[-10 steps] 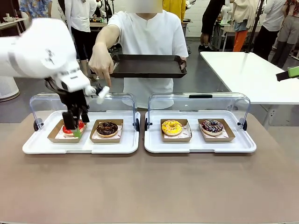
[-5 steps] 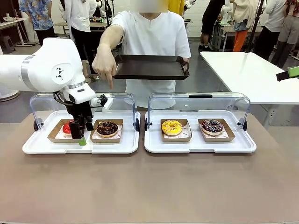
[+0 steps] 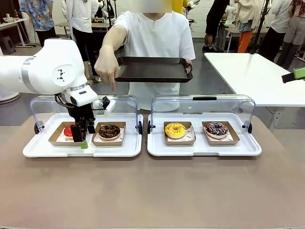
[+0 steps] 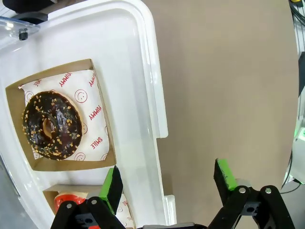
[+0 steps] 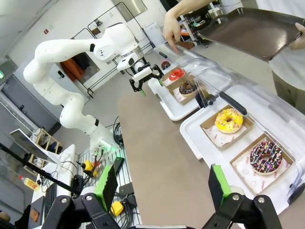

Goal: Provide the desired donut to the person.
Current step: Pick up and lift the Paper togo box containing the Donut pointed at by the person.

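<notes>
Front view: the person [image 3: 152, 38] held a dark tray [image 3: 152, 69] and pointed a hand [image 3: 106, 64] down toward the chocolate donut [image 3: 109, 131], judged to be the desired one. It sat boxed in the left white tray [image 3: 47, 151], beside a red donut [image 3: 68, 130]. The left pincer [image 3: 82, 138] hung low between the two boxes.

Left wrist view: the jaws stood wide and empty, straddling the tray's near rim, with the chocolate donut off to one side. A good grasp would first centre the jaws over its box, then close gently on the box wall rather than the icing.

Right wrist view: the right pincer [image 5: 163, 183] gaped wide and empty, well apart above the desk [image 5: 152, 143].
</notes>
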{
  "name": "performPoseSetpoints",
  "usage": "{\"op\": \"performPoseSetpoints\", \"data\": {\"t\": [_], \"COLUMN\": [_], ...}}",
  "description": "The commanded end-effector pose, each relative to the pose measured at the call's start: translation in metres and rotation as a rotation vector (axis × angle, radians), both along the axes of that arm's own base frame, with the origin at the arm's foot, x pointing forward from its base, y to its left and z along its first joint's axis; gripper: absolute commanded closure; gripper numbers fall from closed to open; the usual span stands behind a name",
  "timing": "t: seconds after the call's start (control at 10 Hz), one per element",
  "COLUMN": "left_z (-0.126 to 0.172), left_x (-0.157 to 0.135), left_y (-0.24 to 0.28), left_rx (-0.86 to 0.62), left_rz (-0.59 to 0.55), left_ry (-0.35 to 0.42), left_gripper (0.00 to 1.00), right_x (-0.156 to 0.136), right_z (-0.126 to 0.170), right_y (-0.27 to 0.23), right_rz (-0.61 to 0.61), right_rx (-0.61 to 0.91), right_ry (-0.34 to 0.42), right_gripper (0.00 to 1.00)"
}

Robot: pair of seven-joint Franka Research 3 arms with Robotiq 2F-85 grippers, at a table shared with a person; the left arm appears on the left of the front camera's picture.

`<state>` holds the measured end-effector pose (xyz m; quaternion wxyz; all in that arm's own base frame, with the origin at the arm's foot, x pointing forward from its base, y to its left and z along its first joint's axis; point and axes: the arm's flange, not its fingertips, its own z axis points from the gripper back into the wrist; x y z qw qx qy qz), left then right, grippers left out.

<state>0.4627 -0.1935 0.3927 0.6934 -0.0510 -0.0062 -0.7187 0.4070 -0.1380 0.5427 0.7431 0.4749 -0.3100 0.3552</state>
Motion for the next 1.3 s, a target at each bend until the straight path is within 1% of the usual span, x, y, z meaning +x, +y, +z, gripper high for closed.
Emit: {"op": "performPoseSetpoints", "data": {"t": [0.0,0.1,0.2,0.3,0.5,0.6,0.9,1.1,1.2], "left_z": [0.001,0.000,-0.002,-0.008,-0.023,-0.027,-0.039,-0.040,-0.042], "left_x": [-0.001,0.000,0.000,0.005,0.012,0.013,0.018,0.020,0.020], "left_y": [-0.001,0.000,-0.007,-0.010,-0.015,-0.015,-0.012,-0.011,-0.011], "left_rx": [0.006,0.000,-0.015,-0.029,-0.027,-0.018,-0.008,0.009,0.012], "left_rz": [-0.007,0.000,-0.062,-0.052,-0.060,-0.057,-0.017,-0.033,-0.033], "left_ry": [-0.003,0.000,-0.008,-0.038,-0.011,-0.019,-0.072,-0.105,-0.106], "left_gripper": [0.00,0.00,0.00,0.00,0.00,0.00,0.00,0.00,0.00], "right_x": [0.000,0.000,0.000,0.000,0.000,0.000,0.000,0.000,0.000], "right_z": [0.000,0.000,0.000,0.000,0.000,0.000,0.000,0.000,0.000], "right_y": [0.000,0.000,0.000,0.000,0.000,0.000,0.000,0.000,0.000], "right_rz": [0.002,0.002,0.002,0.002,0.002,0.002,0.002,0.002,0.002], "right_rx": [0.003,0.003,0.003,0.003,0.003,0.003,0.003,0.003,0.003], "right_ry": [-0.002,-0.002,-0.002,-0.002,-0.002,-0.002,-0.002,-0.002,-0.002], "right_gripper": [0.00,0.00,0.00,0.00,0.00,0.00,0.00,0.00,0.00]}}
